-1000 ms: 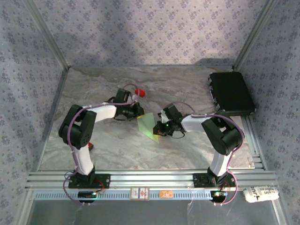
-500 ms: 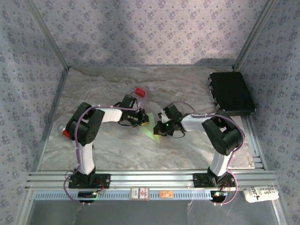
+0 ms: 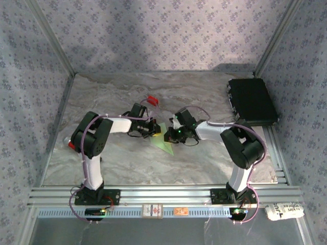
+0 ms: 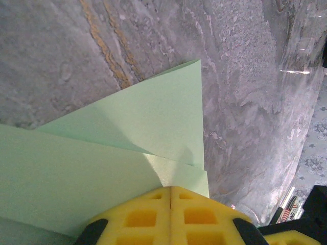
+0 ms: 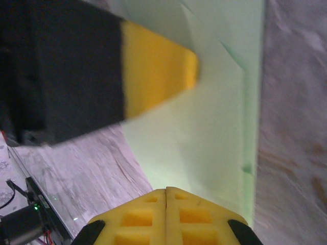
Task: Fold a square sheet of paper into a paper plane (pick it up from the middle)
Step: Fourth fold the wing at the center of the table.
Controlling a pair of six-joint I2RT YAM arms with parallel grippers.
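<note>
The paper (image 3: 164,143) lies near the middle of the desk (image 3: 102,153), a small pale-green wedge from above, its point toward 5 o'clock. I get its shape from the wrist cameras: the left wrist view shows the paper (image 4: 127,153) folded, with a triangular flap lying over a wider layer and its tip toward 1 o'clock. The right wrist view shows the paper (image 5: 219,127) as a long flat strip with a straight edge at 3 o'clock and faint creases.

From above, the left tool (image 3: 156,130) sits at the paper's 11 o'clock and the right tool (image 3: 172,136) at its 3 o'clock, the two close together. In its own camera the left tool (image 4: 170,194) has its yellow pads pressed together, with the paper running out from under the tips. The right tool (image 5: 166,196) is likewise closed, its tips at the strip's near end. I see no paper between either pair. One yellow pad (image 5: 158,71) of the left tool lies over the paper at 10 o'clock in that view. I cannot tell whether any tip touches the sheet.

A red block (image 3: 151,99) lies at 12 o'clock from the left tool, and a black case (image 3: 252,101) at the desk's 2 o'clock corner.
</note>
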